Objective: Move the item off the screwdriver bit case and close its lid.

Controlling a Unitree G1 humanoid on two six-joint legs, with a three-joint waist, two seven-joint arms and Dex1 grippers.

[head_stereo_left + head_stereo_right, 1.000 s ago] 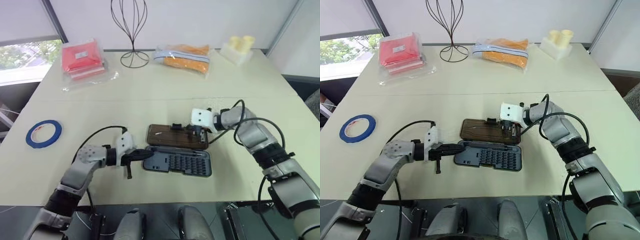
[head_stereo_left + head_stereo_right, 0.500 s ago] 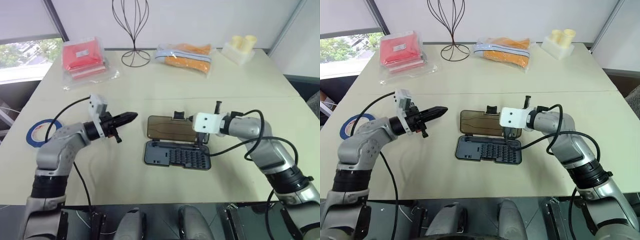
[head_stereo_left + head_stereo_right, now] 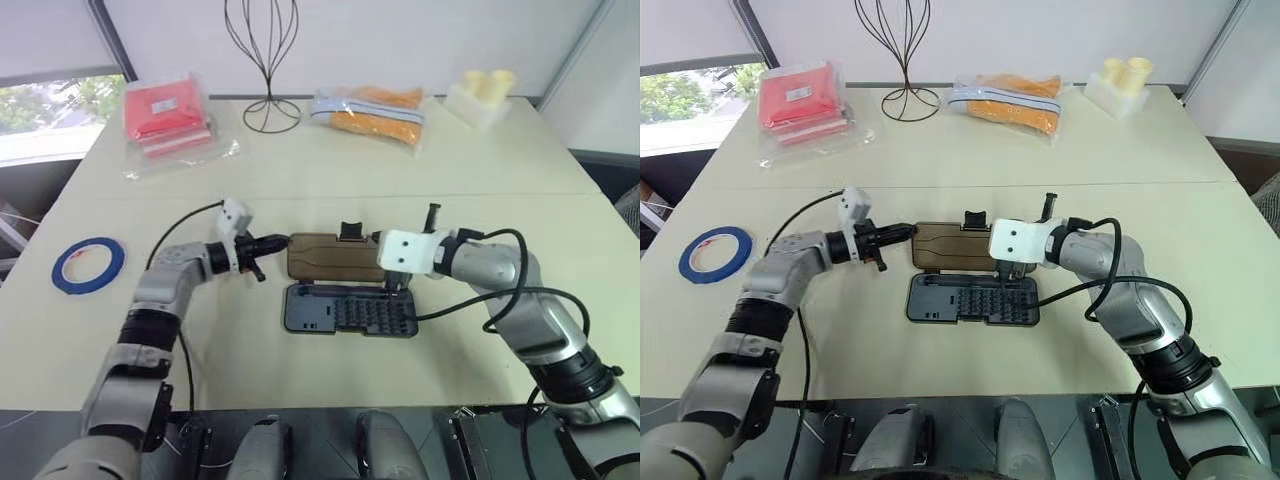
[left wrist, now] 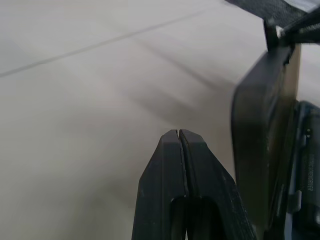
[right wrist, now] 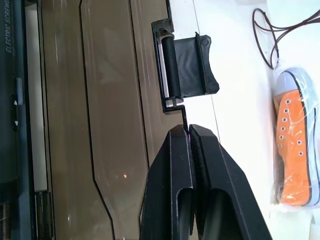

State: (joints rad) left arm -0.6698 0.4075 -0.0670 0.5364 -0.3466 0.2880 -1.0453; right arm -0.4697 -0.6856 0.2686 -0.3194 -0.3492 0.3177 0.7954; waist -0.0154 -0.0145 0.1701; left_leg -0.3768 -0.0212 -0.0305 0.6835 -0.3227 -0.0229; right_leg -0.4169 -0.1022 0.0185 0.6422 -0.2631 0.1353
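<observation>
Tape [image 3: 88, 264], a blue ring, lay far left on the table [image 3: 300, 170], while the left gripper [image 3: 282, 241], pinched closed and empty, pointed level at the brown lid [image 3: 335, 256] raised off the grey case [image 3: 350, 310] with rows of bits, the right gripper [image 3: 397, 283], likewise closed, over the lid's right end.

Glossy translucent plastic lid [image 5: 115, 125]
</observation>
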